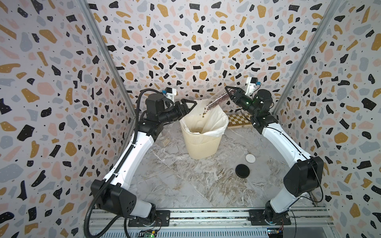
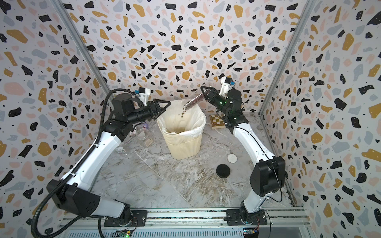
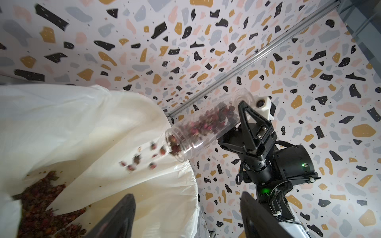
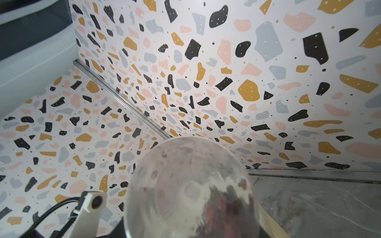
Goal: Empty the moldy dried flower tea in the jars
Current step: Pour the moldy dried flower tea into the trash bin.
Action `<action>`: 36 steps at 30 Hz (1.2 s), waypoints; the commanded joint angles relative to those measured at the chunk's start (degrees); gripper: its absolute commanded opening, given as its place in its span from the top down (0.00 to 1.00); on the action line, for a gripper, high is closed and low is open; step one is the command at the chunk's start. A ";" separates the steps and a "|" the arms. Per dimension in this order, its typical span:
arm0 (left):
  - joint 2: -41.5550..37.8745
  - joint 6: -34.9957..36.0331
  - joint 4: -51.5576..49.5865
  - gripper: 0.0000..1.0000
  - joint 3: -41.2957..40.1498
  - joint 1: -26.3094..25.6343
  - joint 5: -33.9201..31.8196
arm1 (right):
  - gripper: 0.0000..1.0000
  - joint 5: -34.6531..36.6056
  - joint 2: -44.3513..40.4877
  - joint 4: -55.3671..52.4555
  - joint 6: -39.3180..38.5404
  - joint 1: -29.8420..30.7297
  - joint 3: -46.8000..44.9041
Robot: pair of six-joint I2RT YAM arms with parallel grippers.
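Walls [image 1: 185, 41]: white ground with terrazzo blobs in black, mustard, pink and grey-blue. Table [image 1: 185, 185]: grey-white marble with brown veining. Right gripper [image 1: 229, 90] and left gripper [image 1: 189, 104]: black, on white arms with black joints. Jar [image 3: 206, 134] in the right gripper: clear. Tea [image 3: 198, 125]: reddish-brown to dusky pink. Bin [image 1: 203, 144] below the jar mouth: cream, ribbed, with a white bag [image 1: 214, 117]. Board [image 1: 239, 121] under the right wrist: brown-cream checks. Black lid [image 1: 242, 170] and white lid [image 1: 250, 158] lie below it.

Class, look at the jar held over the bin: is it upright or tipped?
Tipped: the jar slants mouth-down, dried flower tea spilling into the bin.
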 commanded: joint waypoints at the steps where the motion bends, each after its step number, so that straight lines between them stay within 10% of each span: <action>1: -2.52 2.86 -1.16 0.22 -1.96 1.21 -0.98 | 0.55 2.48 1.79 -11.38 -13.44 2.97 5.24; 22: -7.54 1.99 2.19 0.22 -10.64 6.99 0.70 | 0.57 24.23 6.51 -29.03 -54.48 16.14 21.23; 28: -8.24 2.57 2.50 0.22 -11.91 7.53 1.41 | 0.58 -2.15 5.24 -22.73 -37.76 8.94 19.69; 32: -8.33 2.83 2.55 0.22 -11.83 7.62 1.95 | 0.55 15.26 6.50 -30.78 -52.29 15.76 24.72; 36: -8.33 3.28 2.00 0.22 -11.83 7.71 1.91 | 0.56 5.65 6.15 -28.35 -44.69 12.46 23.97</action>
